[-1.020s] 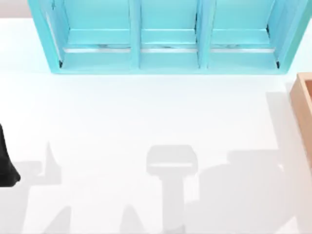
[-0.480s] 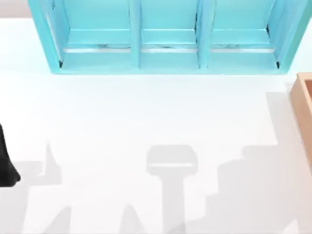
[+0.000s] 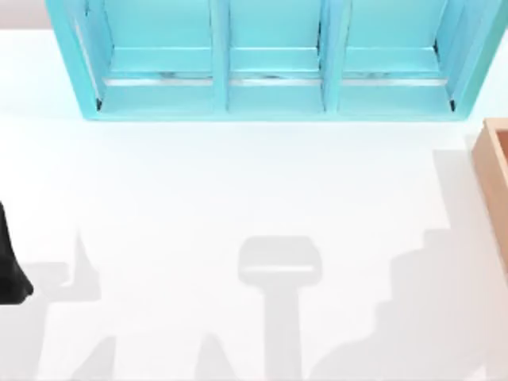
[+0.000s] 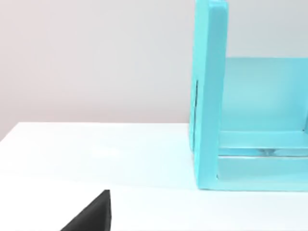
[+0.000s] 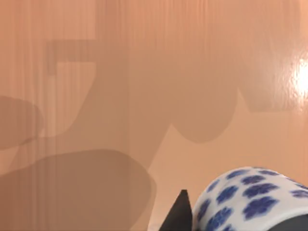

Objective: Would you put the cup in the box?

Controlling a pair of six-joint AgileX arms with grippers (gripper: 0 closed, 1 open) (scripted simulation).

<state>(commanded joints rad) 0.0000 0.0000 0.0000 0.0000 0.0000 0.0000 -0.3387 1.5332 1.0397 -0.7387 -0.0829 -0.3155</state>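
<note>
The cup [image 5: 250, 199], white with a dense blue floral pattern, sits in my right wrist view against one dark finger [image 5: 179, 214] of my right gripper, with another dark part of that gripper at its far edge. The finger touches the cup's side, and I read the gripper as closed on the cup. Behind the cup spreads the tan-orange wood of the box [image 5: 144, 72], crossed by soft shadows; the cup hangs over that surface, and I cannot tell whether it touches it.

In the top view, a corner of the box [image 3: 494, 171] stands at the right edge of the white table [image 3: 238, 190], just below the right end of the teal shelf unit [image 3: 270, 63]. That unit has three compartments and stands along the table's far side, left of the box.

My left arm [image 3: 9, 266] is parked at the table's left edge, well apart from the box. My left wrist view faces the shelf unit's end wall [image 4: 208, 96]. A dark tip of my left gripper [image 4: 91, 214] shows there; I cannot tell how its fingers stand.
</note>
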